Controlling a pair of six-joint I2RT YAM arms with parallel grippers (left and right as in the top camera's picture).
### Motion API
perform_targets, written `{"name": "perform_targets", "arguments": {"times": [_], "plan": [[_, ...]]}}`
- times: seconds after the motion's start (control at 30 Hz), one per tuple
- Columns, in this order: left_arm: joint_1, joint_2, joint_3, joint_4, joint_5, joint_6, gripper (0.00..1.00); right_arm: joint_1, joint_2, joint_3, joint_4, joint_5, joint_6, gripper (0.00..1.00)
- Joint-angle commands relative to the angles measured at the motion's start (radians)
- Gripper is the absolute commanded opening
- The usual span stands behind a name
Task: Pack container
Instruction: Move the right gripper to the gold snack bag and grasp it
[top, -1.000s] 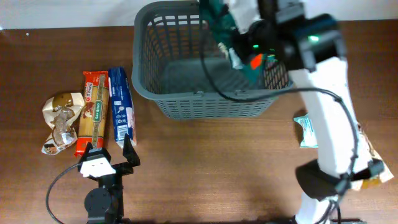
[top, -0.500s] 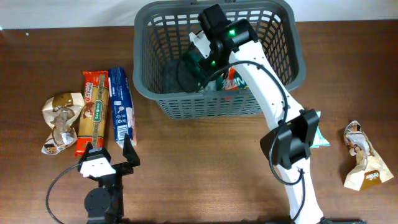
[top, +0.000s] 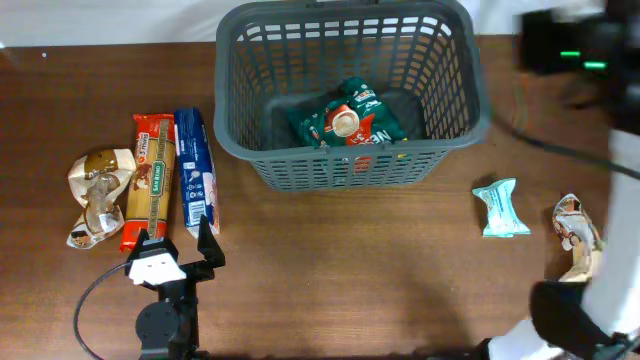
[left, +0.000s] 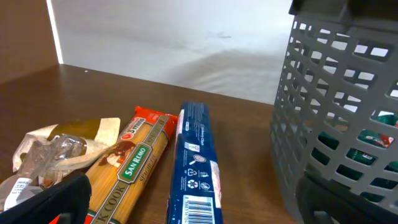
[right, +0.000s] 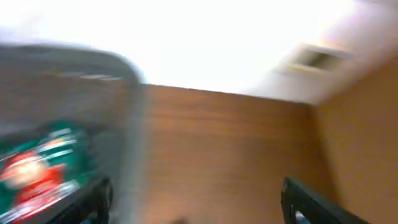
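Observation:
The container (top: 232, 140), a dark grey slotted basket, stands at the back middle of the table, and its wall (left: 336, 118) fills the right of the left wrist view. A green and red snack packet (top: 345, 125) lies inside it, also showing as a blur (right: 43, 165) in the right wrist view. My right arm (top: 570, 50) is a blur at the far right, outside the basket. The right gripper (right: 202, 202) is open with nothing between its fingers. My left gripper (top: 177, 240) rests open at the front left, just short of a blue packet (left: 196, 168).
On the left lie a crumpled brown packet (top: 95, 195), a red-orange spaghetti packet (top: 152, 180) and the blue packet (top: 195, 170), side by side. Right of the basket are a small teal packet (top: 498, 208) and a beige packet (top: 575, 235).
The right gripper opened and let the green and red packet drop into the basket, then swung out to the right. The left arm has not moved.

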Motion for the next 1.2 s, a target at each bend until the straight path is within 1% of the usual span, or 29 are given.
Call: {"name": "perform_targets", "arguments": {"times": [0.0, 0.1, 0.17, 0.23, 0.27, 0.3, 0.33, 0.37, 0.5, 0.6, 0.63, 0.7, 0.77, 0.83, 0.93, 1.0, 1.03, 1.07, 1.17], "plan": [[-0.005, -0.005, -0.004, -0.001, -0.007, 0.002, 0.99, -0.205, 0.011, -0.039, 0.016, 0.016, 0.009, 0.82], [-0.005, -0.005, -0.004, -0.001, -0.008, 0.002, 0.99, -0.349, 0.011, -0.206, 0.100, 0.013, 0.009, 0.79], [-0.005, -0.005, -0.004, -0.001, -0.008, 0.002, 0.99, -0.423, 0.011, -0.380, 0.143, 0.013, 0.009, 0.75], [-0.005, -0.005, -0.004, -0.001, -0.008, 0.002, 0.99, -0.447, 0.011, -0.477, 0.118, 0.012, 0.013, 0.64], [-0.005, -0.005, -0.004, -0.001, -0.008, 0.002, 0.99, -0.451, 0.011, -0.534, 0.082, 0.012, 0.013, 0.64], [-0.005, -0.005, -0.004, -0.001, -0.007, 0.002, 0.99, -0.451, 0.011, -0.580, 0.053, 0.012, 0.013, 0.64], [-0.005, -0.005, -0.004, -0.001, -0.007, 0.002, 0.99, -0.449, 0.011, -0.622, 0.034, 0.013, 0.013, 0.74], [-0.005, -0.005, -0.004, -0.001, -0.008, 0.002, 0.99, -0.450, 0.011, -0.660, 0.022, 0.013, 0.013, 0.77], [-0.005, -0.005, -0.004, -0.001, -0.007, 0.002, 0.99, -0.452, 0.011, -0.762, 0.018, 0.018, 0.012, 0.77], [-0.005, -0.005, -0.004, -0.001, -0.008, 0.002, 0.99, -0.452, 0.011, -0.885, 0.019, 0.085, 0.012, 0.77], [-0.005, -0.005, -0.004, -0.001, -0.007, 0.002, 0.99, -0.454, 0.011, -0.951, 0.023, 0.142, 0.012, 0.83], [-0.005, -0.005, -0.004, -0.001, -0.008, 0.002, 0.99, -0.462, 0.011, -1.012, 0.047, 0.147, 0.013, 0.86], [-0.005, -0.005, -0.004, -0.001, -0.008, 0.002, 0.99, -0.472, 0.011, -1.062, 0.079, 0.147, 0.013, 0.85], [-0.005, -0.005, -0.004, -0.001, -0.007, 0.002, 0.99, -0.493, 0.011, -1.165, 0.167, 0.148, 0.039, 0.86], [-0.005, -0.005, -0.004, -0.001, -0.008, 0.002, 0.99, -0.542, 0.011, -1.278, 0.282, 0.151, 0.042, 0.86], [-0.005, -0.005, -0.004, -0.001, -0.008, 0.002, 0.99, -0.566, 0.011, -1.283, 0.306, 0.151, 0.080, 0.84], [-0.005, -0.005, -0.004, -0.001, -0.007, 0.002, 0.99, -0.578, 0.011, -1.283, 0.316, 0.151, 0.092, 0.82], [-0.005, -0.005, -0.004, -0.001, -0.008, 0.002, 0.99, -0.584, 0.011, -1.285, 0.323, 0.151, 0.108, 0.79], [-0.005, -0.005, -0.004, -0.001, -0.008, 0.002, 0.99, -0.583, 0.011, -1.287, 0.323, 0.151, 0.123, 0.74]]}}
